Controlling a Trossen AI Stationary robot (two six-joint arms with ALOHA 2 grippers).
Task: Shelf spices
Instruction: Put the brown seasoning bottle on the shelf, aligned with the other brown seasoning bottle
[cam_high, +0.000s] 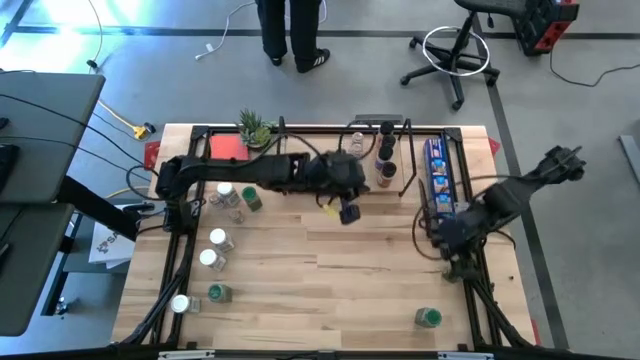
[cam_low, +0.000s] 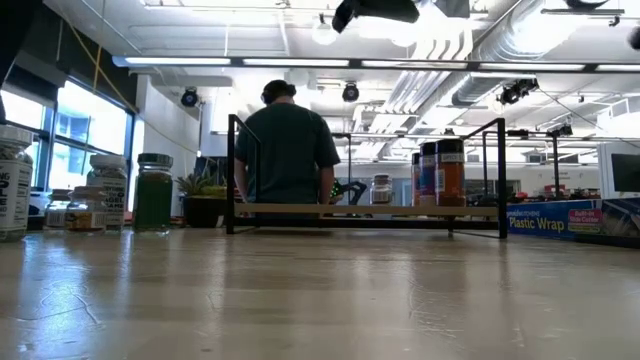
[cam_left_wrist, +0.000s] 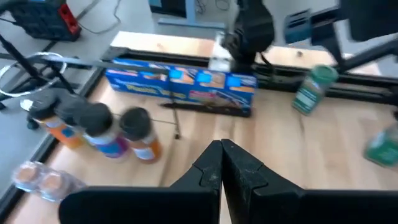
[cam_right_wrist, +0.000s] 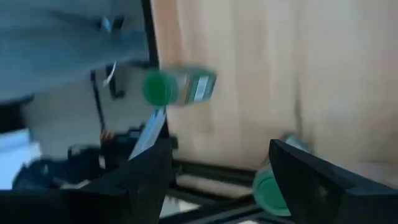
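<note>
Left arm reached across the table's back half, its gripper (cam_high: 347, 212) clenched empty just in front of the shelf (cam_high: 400, 128). Right gripper (cam_right_wrist: 217, 168) moved with fingers spread at the table's right edge, near the blue plastic-wrap box (cam_high: 438, 178). Shelf held four dark-capped spice jars (cam_left_wrist: 99, 130) and a clear one (cam_low: 380, 188). Remaining jars: a cluster on the left (cam_high: 225, 200), two green-lidded jars on the right. Light-wood tabletop (cam_high: 320, 270); potted plant (cam_high: 254, 127) at back left; a person (cam_low: 285, 145) stood beyond the table.
</note>
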